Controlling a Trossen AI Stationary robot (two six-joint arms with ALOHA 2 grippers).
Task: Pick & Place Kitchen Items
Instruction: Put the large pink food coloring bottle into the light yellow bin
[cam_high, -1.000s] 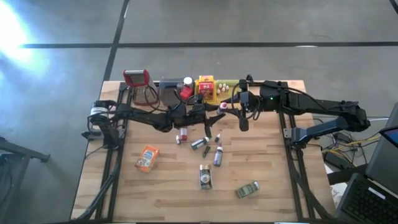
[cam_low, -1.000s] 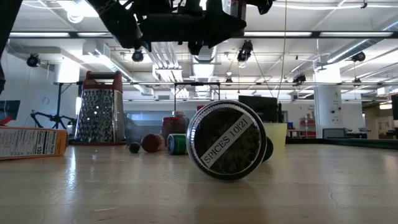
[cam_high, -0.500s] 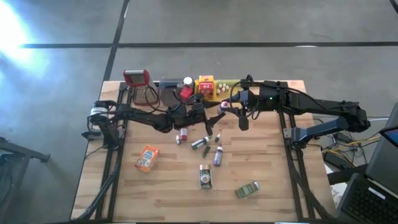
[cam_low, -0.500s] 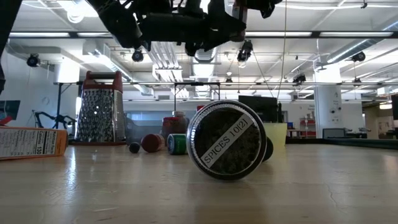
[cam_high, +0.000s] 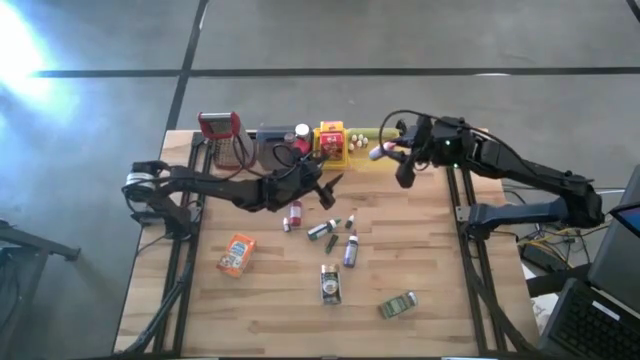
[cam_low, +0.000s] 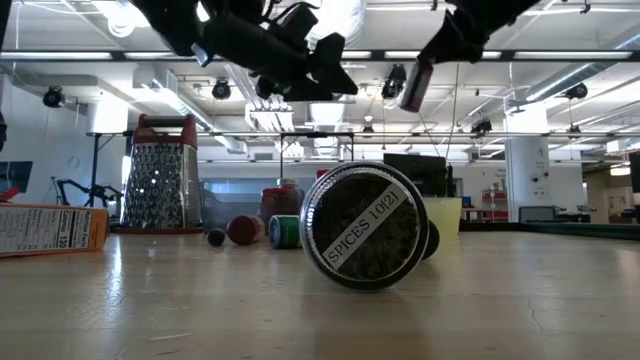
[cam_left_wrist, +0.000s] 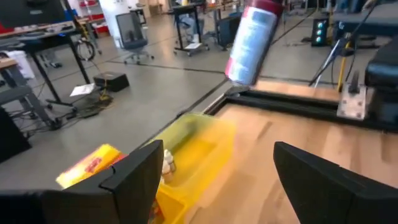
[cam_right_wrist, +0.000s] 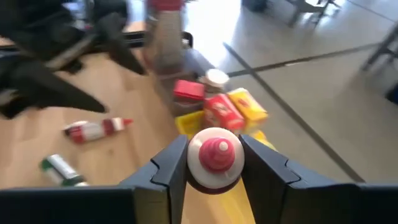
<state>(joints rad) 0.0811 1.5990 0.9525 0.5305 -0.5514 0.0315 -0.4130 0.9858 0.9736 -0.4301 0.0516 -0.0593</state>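
My right gripper hangs over the far side of the table, shut on a small red-capped spice bottle, which shows in the air in the left wrist view. My left gripper stands open and empty a short way left of it, above the table. More kitchen items lie on the wood: an orange packet, small bottles, a dark spice jar on its side and a tin. My right gripper pinches the bottle between its two fingers, one on each side of its round body. The grip is at the red-capped end. The bottle is lifted clear and slants down from the fingers, its other end lowest.
Along the far edge stand a red-topped grater, a grey tray, a yellow tray holding packets, and a green tray. Bare wood lies at the near left and at the right side of the table.
My left gripper has opened, let go of the bottle and drawn back toward the table's left. My right gripper has carried the bottle toward the far right, away from the left gripper; the bottle stays clear of the table.
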